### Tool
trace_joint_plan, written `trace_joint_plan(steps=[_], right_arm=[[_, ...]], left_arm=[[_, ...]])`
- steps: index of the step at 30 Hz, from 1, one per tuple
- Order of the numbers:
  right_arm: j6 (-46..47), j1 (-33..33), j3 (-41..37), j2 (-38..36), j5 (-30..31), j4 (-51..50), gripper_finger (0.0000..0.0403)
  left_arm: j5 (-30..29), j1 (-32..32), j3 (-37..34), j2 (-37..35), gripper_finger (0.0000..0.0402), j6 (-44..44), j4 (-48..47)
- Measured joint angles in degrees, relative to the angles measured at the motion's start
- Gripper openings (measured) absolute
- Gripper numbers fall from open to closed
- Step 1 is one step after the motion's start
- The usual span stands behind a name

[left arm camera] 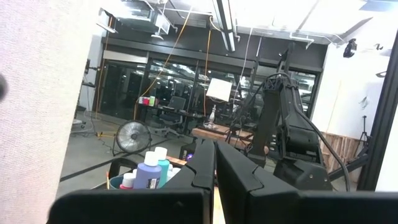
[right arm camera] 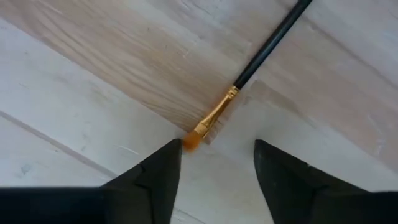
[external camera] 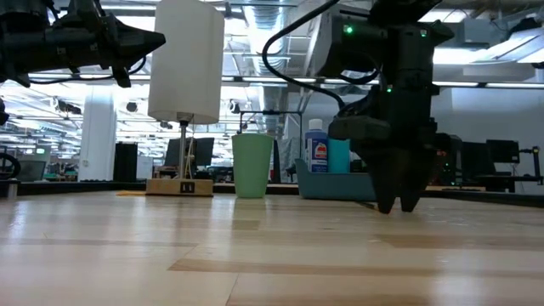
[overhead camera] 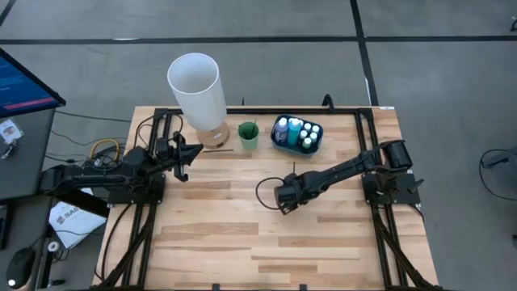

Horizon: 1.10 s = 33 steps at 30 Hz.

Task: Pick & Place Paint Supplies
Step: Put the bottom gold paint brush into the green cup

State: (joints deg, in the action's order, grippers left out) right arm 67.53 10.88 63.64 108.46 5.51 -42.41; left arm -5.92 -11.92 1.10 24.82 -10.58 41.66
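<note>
A thin paintbrush [right arm camera: 249,65] with a black handle, gold ferrule and orange bristles lies flat on the wooden table. My right gripper [right arm camera: 217,158] is open and points down at it near the table's middle [overhead camera: 287,199], fingertips just above the wood [external camera: 398,202]. The bristle tip [right arm camera: 190,142] lies between the fingers, right beside one fingertip [right arm camera: 171,152]; whether they touch, I cannot tell. Several white-capped paint bottles [overhead camera: 297,129] stand in the blue tray [overhead camera: 280,139] at the far edge. My left gripper [overhead camera: 184,153] is shut and hovers high by the lamp, holding nothing.
A lamp with a tall white shade [overhead camera: 194,81] on a wooden base [external camera: 180,186] stands at the far left. The green cup [overhead camera: 248,135] sits between it and the blue tray. A black cable loop [overhead camera: 265,191] hangs beside the right wrist. Bare wood lies toward the near edge.
</note>
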Motion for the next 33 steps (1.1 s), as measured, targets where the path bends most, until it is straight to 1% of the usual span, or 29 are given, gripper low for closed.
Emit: trace_joint_plan(steps=[5, 13, 18, 24, 26, 27, 30, 33], right_arm=[[-0.42, -0.06, -0.06, 0.01, 1.41, 0.41, 0.0121], [-1.98, -0.4, -0.13, -0.2, 0.73, -1.02, 0.0011], [-2.03, 0.23, -0.11, -0.17, 0.31, -1.88, 0.0002], [-1.47, 2.02, -0.23, -1.05, 0.16, -2.67, 0.0001], [-1.02, 2.66, -0.47, -2.16, -0.95, -3.62, 0.0], [-0.94, 2.99, -0.73, -2.75, -2.55, -4.92, 0.0], [-1.01, 4.12, -0.46, -5.36, -2.78, -4.7, 0.0], [-0.98, 4.57, -0.51, -7.57, -1.91, -7.34, 0.0]], left_arm=[[-0.01, 0.0, 0.0, -0.02, 0.0002, 0.01, 0.01], [-0.02, 0.0, 0.0, -0.02, 0.0002, 0.01, -0.01], [0.0, 0.0, 0.0, -0.01, 0.0002, 0.01, 0.0], [0.0, 0.0, 0.0, -0.01, 0.0002, -0.01, 0.01], [-0.01, 0.0, 0.0, 0.0, 0.0002, 0.01, -0.01], [0.01, 0.0, 0.0, 0.0, 0.0002, 0.01, -0.01], [0.01, 0.0, 0.0, -0.01, 0.0002, 0.01, 0.01], [0.0, 0.0, 0.0, -0.01, 0.0002, 0.0, 0.0]])
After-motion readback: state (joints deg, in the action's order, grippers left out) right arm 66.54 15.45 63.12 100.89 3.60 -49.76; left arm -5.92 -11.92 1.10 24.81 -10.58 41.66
